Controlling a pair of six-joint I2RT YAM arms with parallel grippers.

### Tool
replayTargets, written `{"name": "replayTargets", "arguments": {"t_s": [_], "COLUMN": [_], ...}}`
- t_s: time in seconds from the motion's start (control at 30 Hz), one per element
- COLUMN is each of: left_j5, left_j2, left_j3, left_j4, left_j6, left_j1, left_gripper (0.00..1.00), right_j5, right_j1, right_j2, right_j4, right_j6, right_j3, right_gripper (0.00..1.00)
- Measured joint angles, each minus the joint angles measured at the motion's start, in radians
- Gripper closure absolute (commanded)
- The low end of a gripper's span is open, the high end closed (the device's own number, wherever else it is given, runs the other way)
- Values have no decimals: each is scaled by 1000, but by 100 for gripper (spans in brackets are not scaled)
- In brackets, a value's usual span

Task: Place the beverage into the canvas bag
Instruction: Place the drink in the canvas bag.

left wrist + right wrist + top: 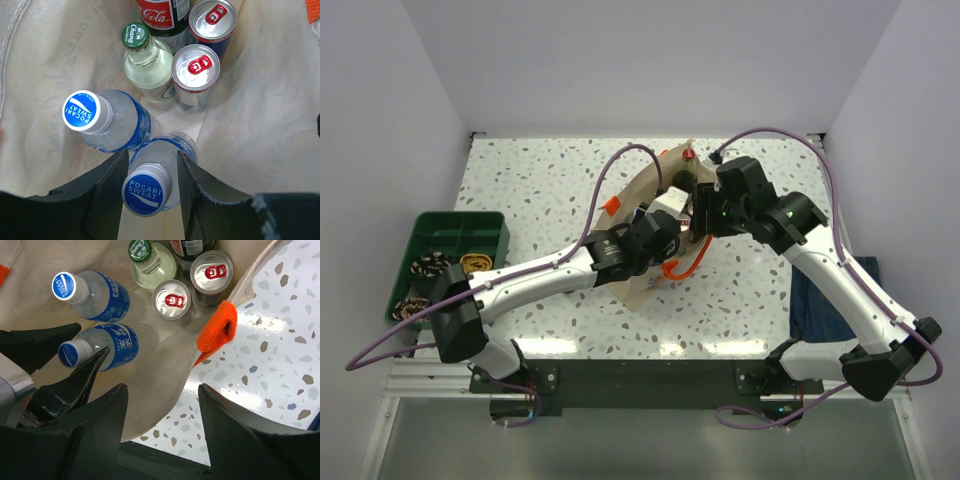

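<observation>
The beige canvas bag (650, 182) with orange handles stands open mid-table. My left gripper (152, 155) is down inside it. Its jaws are open and straddle the cap of a Pocari Sweat bottle (147, 189), with a small gap beside the cap. A second Pocari Sweat bottle (82, 111), a green-capped Chang bottle (136, 36), two cans (196, 67) and a Coca-Cola bottle (160, 15) stand in the bag. My right gripper (162, 390) is open across the bag's rim (150, 405), one finger inside and one outside, near the orange tab (217, 332).
A green compartment tray (450, 235) with snacks sits at the left edge. A dark blue cloth (812, 300) lies at the right under my right arm. White walls close in the speckled table (540, 190).
</observation>
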Motion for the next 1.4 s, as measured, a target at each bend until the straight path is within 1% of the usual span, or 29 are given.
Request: {"name": "replayTargets", "arguments": {"t_s": [0.27,0.77,1.4], "left_j5": [0,1,-5], "left_j2": [0,0,-7], "left_j3": [0,0,34], "left_j4": [0,-1,-11], "left_j6": [0,0,0], "left_j1": [0,0,0], "left_gripper": [51,44,40], "right_j5": [0,0,-1], "right_j1": [0,0,0], "right_j2": [0,0,0], "right_j4": [0,0,0], "right_j6": [0,0,0], "right_j3": [0,0,0], "right_gripper": [37,37,37]}}
